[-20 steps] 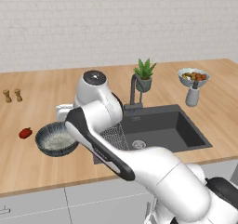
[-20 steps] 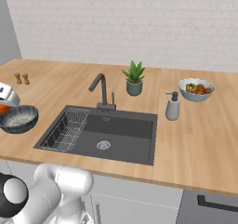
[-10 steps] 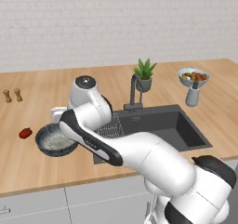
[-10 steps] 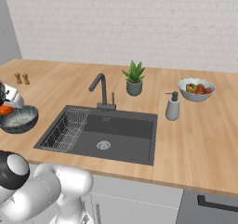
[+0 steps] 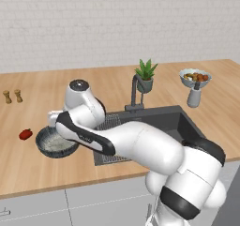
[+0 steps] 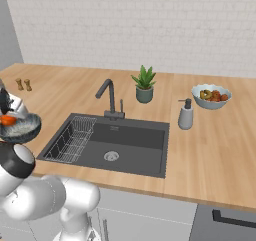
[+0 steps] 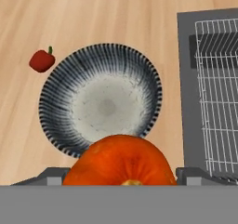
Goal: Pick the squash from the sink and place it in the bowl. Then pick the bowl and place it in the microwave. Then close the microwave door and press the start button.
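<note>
My gripper [image 7: 121,174] is shut on the squash [image 7: 122,160], a round orange-red vegetable that fills the bottom of the hand view. Directly below it stands the bowl [image 7: 100,102], ribbed dark outside and speckled whitish inside, with nothing in it. From the right base view the squash [image 6: 7,120] hangs just over the bowl [image 6: 21,127] at the far left edge. In the left base view my arm covers the hand, and the bowl [image 5: 56,143] rests on the counter left of the sink [image 5: 159,122]. The microwave is out of view.
A small red pepper [image 7: 42,60] lies on the counter beside the bowl. The wire rack [image 7: 218,93] sits in the sink's left end. Faucet [image 6: 107,97], potted plant [image 6: 144,85], soap dispenser [image 6: 186,115], fruit bowl [image 6: 211,96] and two shakers [image 5: 12,96] stand farther back.
My arm has swung left, away from the sink, and the squash has come down closer over the bowl. The bowl has stayed put.
</note>
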